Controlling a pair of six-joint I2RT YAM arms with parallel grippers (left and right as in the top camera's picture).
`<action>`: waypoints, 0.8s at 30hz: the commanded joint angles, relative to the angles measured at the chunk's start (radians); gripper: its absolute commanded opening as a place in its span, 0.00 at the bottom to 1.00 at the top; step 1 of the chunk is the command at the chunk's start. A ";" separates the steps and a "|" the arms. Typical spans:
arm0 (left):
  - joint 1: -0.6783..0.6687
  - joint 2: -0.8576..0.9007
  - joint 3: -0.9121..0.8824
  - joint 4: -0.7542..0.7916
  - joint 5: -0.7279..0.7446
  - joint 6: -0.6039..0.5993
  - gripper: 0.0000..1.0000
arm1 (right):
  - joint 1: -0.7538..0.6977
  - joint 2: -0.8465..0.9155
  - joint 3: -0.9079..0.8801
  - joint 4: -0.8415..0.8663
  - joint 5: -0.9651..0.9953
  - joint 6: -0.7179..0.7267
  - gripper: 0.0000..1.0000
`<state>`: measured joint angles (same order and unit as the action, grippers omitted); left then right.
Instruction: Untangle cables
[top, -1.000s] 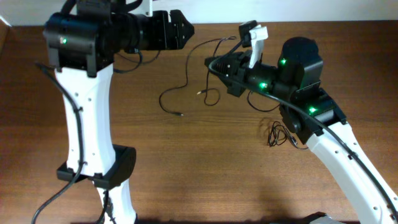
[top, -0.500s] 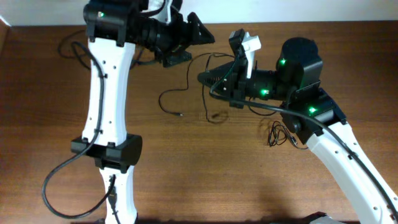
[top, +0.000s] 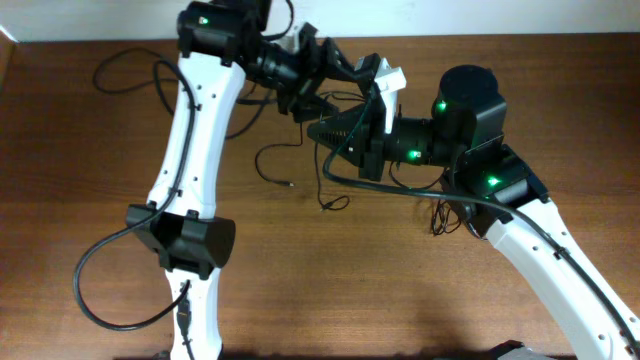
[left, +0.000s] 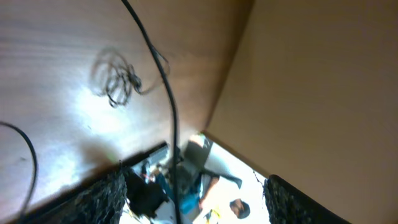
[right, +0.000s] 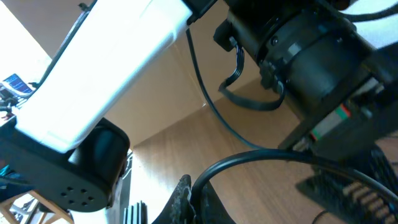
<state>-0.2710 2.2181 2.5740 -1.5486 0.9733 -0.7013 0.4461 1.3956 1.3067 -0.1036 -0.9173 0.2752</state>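
left wrist: left hand (left: 196, 186) open, bunched cables (left: 116, 82) visible; right wrist: closed right hand (right: 189, 200), left arm close up.

No text, label, brand or number is legible in any view

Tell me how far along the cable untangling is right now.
Done: a loose cable lies mostly spread in open curves on the table. In hand: the right fingers are shut, apparently on that cable, with the left fingers open close by. Left: a small knot further right sits untouched.
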 joint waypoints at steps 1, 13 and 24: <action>-0.040 0.009 -0.005 0.010 0.063 -0.010 0.72 | 0.006 -0.023 0.019 0.003 0.012 -0.018 0.04; -0.064 0.010 -0.005 0.103 -0.062 -0.010 0.29 | 0.006 -0.023 0.019 -0.016 0.012 -0.026 0.04; -0.020 -0.024 0.016 0.172 -0.761 0.083 0.00 | -0.140 -0.022 0.019 -0.468 0.248 -0.141 0.04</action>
<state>-0.3218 2.2181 2.5710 -1.4078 0.3763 -0.7120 0.3340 1.3949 1.3163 -0.5068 -0.7841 0.1944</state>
